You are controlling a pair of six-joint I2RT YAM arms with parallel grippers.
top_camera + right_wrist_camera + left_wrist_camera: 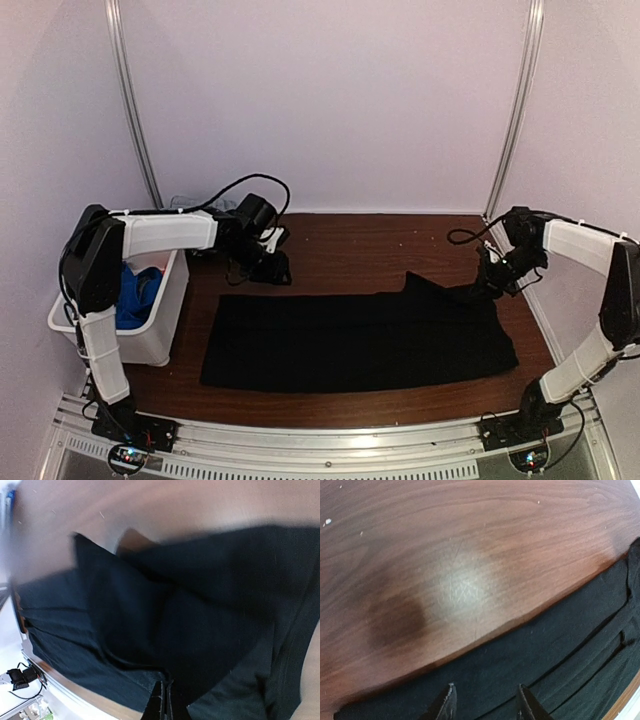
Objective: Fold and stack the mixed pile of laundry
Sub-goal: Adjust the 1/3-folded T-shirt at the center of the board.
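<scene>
Bare table [380, 245] lies open beyond the black cloth [350, 340]; the white bin [165, 315] blocks the left edge.

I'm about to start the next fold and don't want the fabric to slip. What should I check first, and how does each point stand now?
1. Is the right gripper shut: ok.
2. Is the black cloth really pinched in it: cannot tell.
3. Is the left gripper open above the cloth's edge: ok.
4. Is the cloth flat on the table: not ok, folds near the right gripper.
5. Is the white bin apart from the cloth: ok.
</scene>
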